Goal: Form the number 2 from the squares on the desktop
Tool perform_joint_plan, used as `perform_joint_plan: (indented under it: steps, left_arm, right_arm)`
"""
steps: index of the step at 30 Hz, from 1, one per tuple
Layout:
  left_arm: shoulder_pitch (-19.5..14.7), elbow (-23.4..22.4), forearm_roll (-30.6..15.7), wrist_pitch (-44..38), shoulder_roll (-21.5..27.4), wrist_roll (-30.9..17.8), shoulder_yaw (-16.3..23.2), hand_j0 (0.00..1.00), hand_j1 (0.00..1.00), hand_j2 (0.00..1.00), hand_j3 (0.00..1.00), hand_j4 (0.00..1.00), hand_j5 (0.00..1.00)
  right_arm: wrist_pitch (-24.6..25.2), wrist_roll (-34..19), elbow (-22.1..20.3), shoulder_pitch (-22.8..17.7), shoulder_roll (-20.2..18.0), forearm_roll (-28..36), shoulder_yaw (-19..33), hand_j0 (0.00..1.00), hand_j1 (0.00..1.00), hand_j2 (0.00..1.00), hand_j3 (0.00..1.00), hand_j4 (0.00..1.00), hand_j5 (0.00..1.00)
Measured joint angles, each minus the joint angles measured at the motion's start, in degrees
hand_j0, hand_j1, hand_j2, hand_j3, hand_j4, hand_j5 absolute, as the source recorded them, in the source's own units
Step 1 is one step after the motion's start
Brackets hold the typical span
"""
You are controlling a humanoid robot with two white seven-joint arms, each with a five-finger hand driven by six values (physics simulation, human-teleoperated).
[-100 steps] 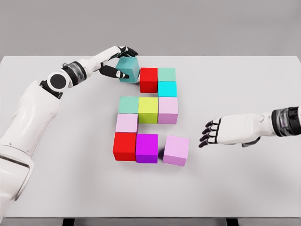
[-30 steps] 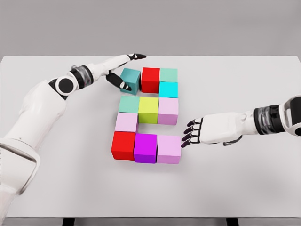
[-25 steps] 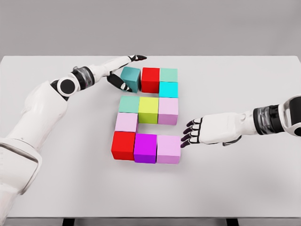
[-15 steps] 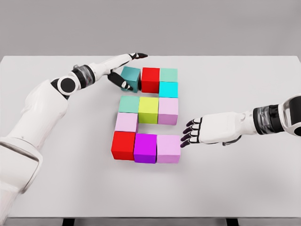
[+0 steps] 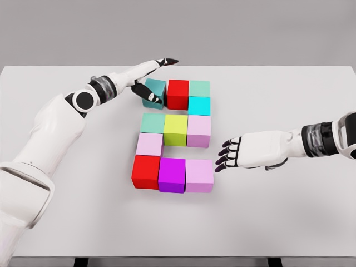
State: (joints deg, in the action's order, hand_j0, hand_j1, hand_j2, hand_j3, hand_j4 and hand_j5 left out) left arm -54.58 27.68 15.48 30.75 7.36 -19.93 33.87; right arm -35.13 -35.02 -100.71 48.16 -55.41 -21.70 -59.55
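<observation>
Coloured cubes lie on the white table in rows. At the back stand a teal cube, slightly turned, a red cube and a mint cube, with a cyan cube just in front. The middle row holds a green cube, a yellow cube and a pink cube. A pale pink cube links down to a red cube, a magenta cube and a pink cube. My left hand is open, thumb against the teal cube. My right hand is open, fingertips just right of the front pink cube.
The table's far edge runs just behind the back row. My left arm crosses the table's left part; my right forearm lies over the right side.
The left hand has let go of the teal cube and opened, then nudged it closer to the red cube. The right hand pushed the front pink cube against the magenta one.
</observation>
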Motion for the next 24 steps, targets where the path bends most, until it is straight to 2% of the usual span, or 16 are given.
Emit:
perform_joint_plan:
  steps: [24]
  left_arm:
    - [-0.8,-2.8,0.1,-0.6,-0.7,0.3,0.5,1.00,1.00,1.00,1.00,1.00,1.00]
  right_arm:
    - [0.0,0.0,0.0,0.2,0.0,0.0,0.1,1.00,1.00,1.00,1.00,1.00,1.00]
